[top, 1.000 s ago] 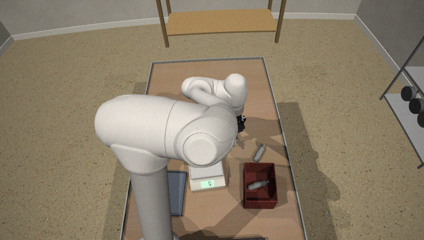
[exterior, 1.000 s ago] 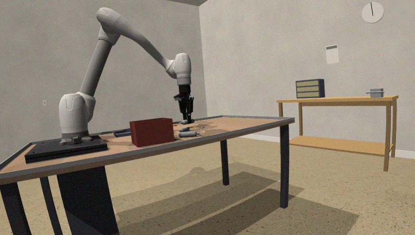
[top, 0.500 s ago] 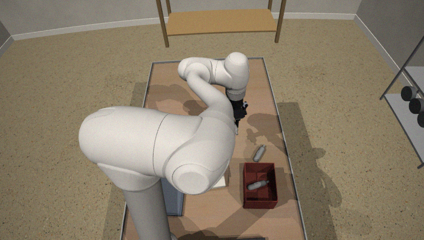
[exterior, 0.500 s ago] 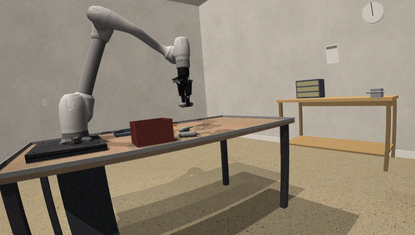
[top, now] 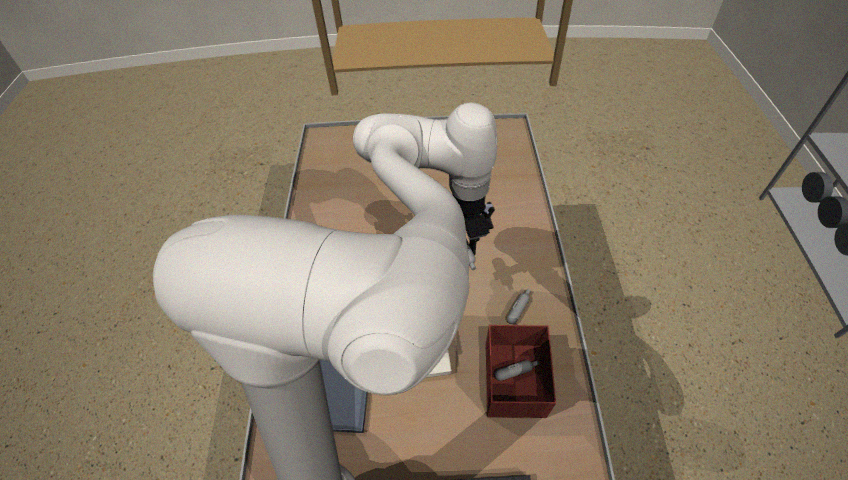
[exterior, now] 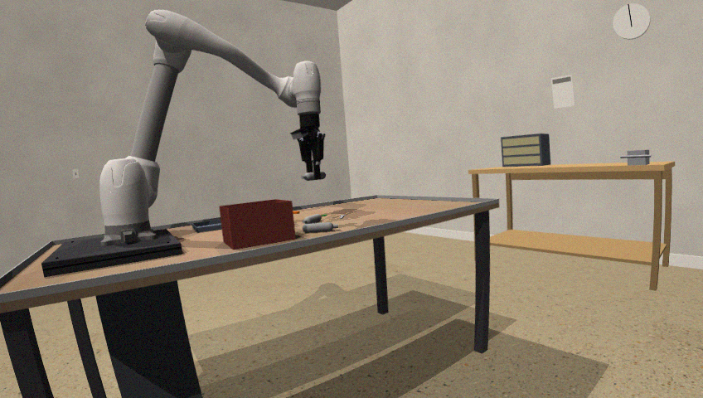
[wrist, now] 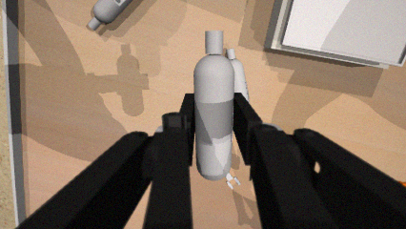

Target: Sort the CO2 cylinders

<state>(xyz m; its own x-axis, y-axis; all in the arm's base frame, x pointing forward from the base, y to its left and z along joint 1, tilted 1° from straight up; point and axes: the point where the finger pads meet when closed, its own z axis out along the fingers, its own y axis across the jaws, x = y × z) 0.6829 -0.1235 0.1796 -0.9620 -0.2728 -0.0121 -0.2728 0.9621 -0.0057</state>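
My gripper is shut on a grey CO2 cylinder, held lying level across the fingers, high above the table. A second cylinder lies on the table right below it. A third cylinder lies flat on the table near the red scrap bin. Another cylinder lies inside that bin. The scale is at the top right of the wrist view; in the top view my arm hides most of it. The dark tray lies partly behind my arm.
The robot base plate sits at the table's near end. A small white part and an orange item lie on the table. A wooden side table stands beyond, a metal shelf at the right.
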